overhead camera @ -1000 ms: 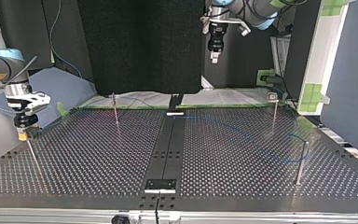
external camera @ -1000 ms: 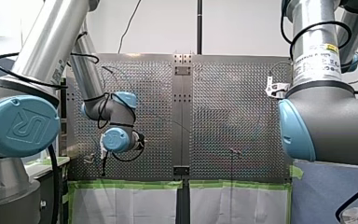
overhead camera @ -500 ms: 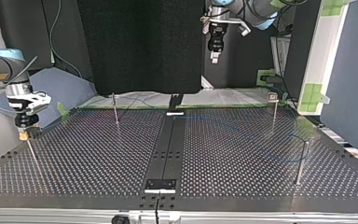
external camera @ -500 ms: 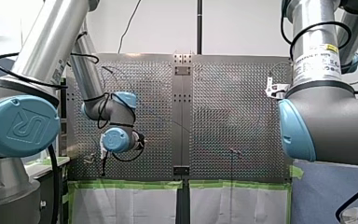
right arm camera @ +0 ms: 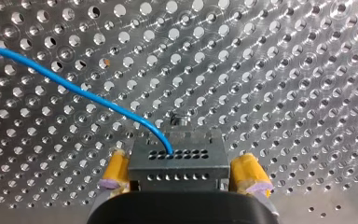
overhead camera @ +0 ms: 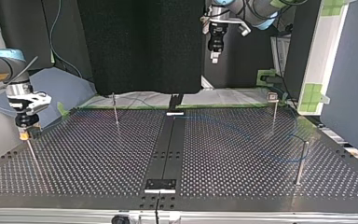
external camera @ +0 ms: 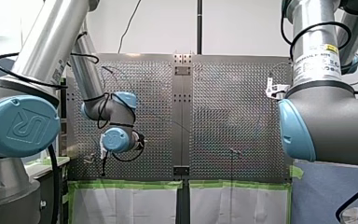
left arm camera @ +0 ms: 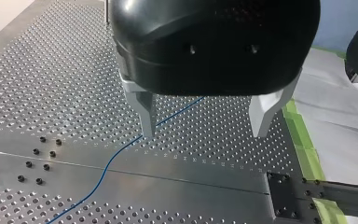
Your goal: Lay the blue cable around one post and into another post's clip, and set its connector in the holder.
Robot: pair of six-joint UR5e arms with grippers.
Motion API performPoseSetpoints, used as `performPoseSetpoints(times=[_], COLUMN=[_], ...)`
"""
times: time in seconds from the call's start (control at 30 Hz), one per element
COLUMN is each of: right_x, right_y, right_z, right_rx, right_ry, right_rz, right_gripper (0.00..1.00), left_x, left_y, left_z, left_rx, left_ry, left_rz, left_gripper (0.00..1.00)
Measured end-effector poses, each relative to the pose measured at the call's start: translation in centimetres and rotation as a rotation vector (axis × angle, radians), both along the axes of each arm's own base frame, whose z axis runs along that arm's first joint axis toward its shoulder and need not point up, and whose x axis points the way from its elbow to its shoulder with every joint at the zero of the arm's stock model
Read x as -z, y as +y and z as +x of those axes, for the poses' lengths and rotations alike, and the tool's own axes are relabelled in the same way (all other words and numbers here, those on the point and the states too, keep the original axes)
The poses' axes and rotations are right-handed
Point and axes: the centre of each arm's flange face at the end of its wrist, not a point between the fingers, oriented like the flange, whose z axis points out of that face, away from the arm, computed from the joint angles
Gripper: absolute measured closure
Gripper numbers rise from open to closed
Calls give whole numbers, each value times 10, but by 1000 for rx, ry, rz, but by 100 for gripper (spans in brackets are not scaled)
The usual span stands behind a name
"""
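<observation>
**Perforated table (overhead camera: 98, 158): blue cable (left arm camera: 121, 151) under one gripper, its end in the other**

Steel plate full of holes fills both wrist views, and the cable lies flat on it. In the left wrist view my left gripper (left arm camera: 204, 133) hangs over the plate with its two metal fingers (left arm camera: 145, 114) spread wide and nothing between them. The cable passes beneath the tip of one finger and slants away, crossing the plate below the gap. The top view shows this gripper well above the table.

In the right wrist view my right gripper (right arm camera: 185, 184) has its yellow pads (right arm camera: 113, 169) drawn in against the two sides of the dark connector (right arm camera: 179, 161), which sits squarely between them. The cable enters the connector's upper row of holes near the middle, then curves off over the plate ahead of the gripper. In the top view this gripper stands at the table's left side, at the top of a thin post (overhead camera: 33, 158); I cannot tell whether it touches the post.
</observation>
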Motion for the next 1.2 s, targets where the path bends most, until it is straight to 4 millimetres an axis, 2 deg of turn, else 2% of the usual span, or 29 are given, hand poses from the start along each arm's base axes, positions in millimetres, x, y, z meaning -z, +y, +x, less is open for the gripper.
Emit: performPoseSetpoints(times=[1.2], right_x=[1], right_y=[-1], right_z=[-3], right_rx=[26], right_ry=[0], right_rz=[2], right_gripper=[0], left_x=[0], left_y=[3], left_z=[2], left_rx=[-10], left_ry=[1], left_rz=[6], left_gripper=[0])
